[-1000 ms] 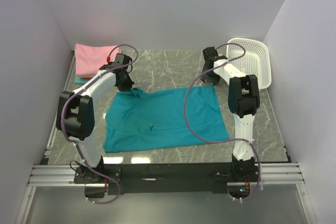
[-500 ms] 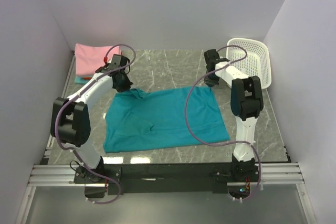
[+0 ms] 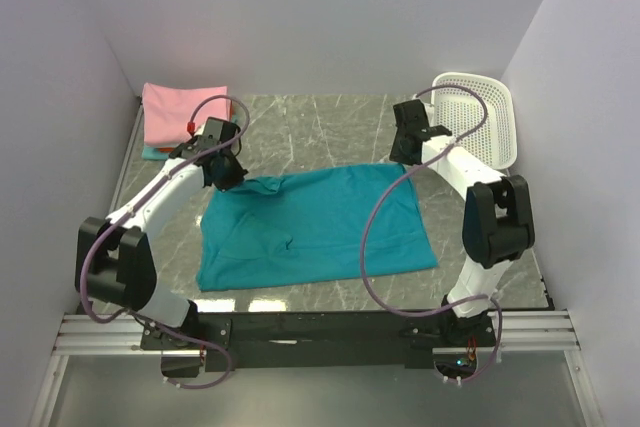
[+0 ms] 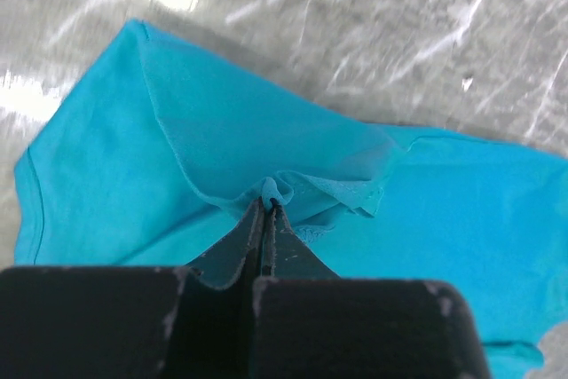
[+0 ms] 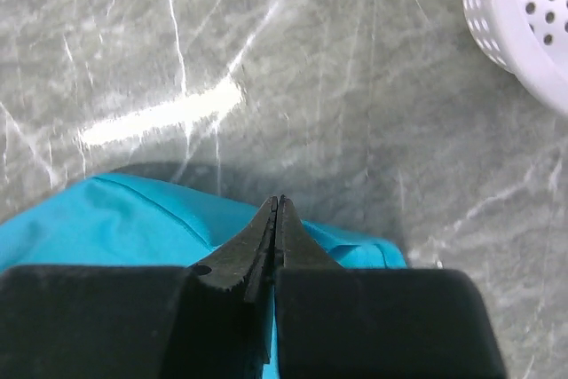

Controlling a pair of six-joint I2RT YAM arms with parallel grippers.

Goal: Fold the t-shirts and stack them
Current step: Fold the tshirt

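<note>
- The grey marbled worktop (image 3: 320, 127) carries everything. A white lattice basket (image 3: 480, 122) stands at its far right corner.
- The teal-blue t-shirt (image 3: 310, 222) lies spread across the middle of the worktop, mostly flat. It has a small wrinkle near its centre, and its far left corner is bunched up.
- A folded pink t-shirt (image 3: 185, 107) sits in the far left corner, well apart from the teal one, with a sliver of aqua cloth showing beneath it. I take this to be the stack.
- My left tool (image 4: 266, 206) is fully closed on a small pucker of teal cloth at the shirt's far left corner.
- My right tool (image 5: 277, 203) is also fully closed, at the far right corner. The edge there looks raised off the worktop, so I judge it pinched, though the cloth between the tips is hidden.
- I judge this to be the start of the first fold, with both far corners gripped.
- Next, I should lift both corners evenly and carry them toward the near edge. The cloth needs to be kept taut between my tools so the halves land edge on edge.
</note>
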